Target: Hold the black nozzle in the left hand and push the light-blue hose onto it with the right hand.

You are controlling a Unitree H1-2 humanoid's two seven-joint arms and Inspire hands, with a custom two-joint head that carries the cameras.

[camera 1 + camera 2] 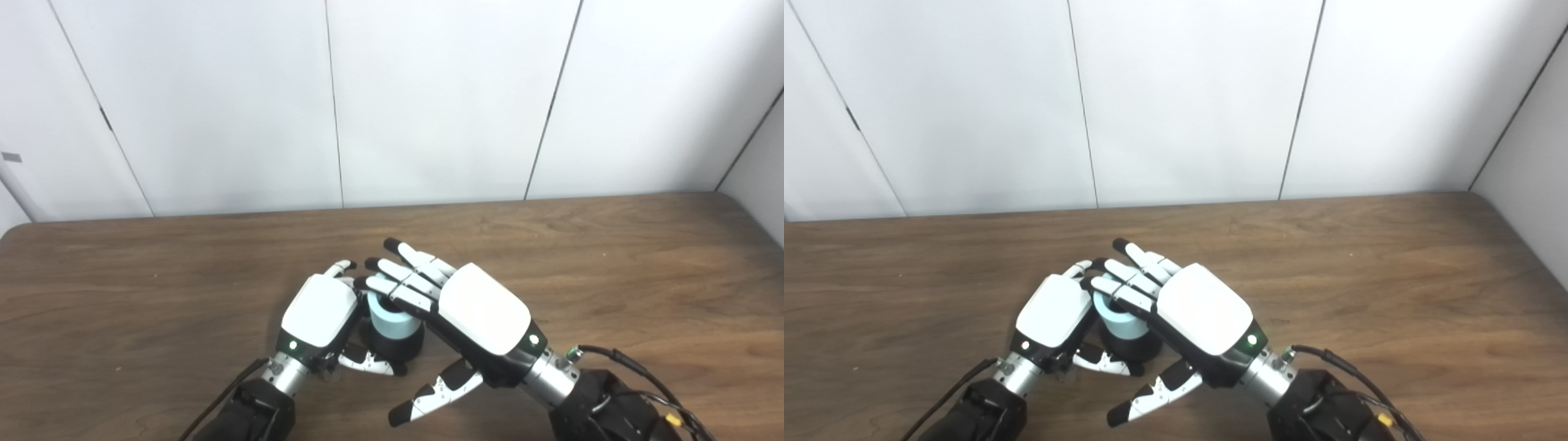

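A short light-blue hose piece (392, 323) stands upright in the black nozzle (401, 349), low on the wooden table's (612, 263) middle. My left hand (318, 312) is curled around the nozzle from the left. Its thumb lies across the base in front, and its fingers reach behind, mostly hidden. My right hand (481, 309) comes in from the right. Its straight fingers (398, 288) lie flat over the top of the hose, while its thumb (429, 395) points away, down toward the table and touching nothing. The hose's top rim is partly hidden under those fingers.
A black cable (618, 358) loops off my right wrist over the table at the lower right. White wall panels (429, 104) rise behind the table's far edge.
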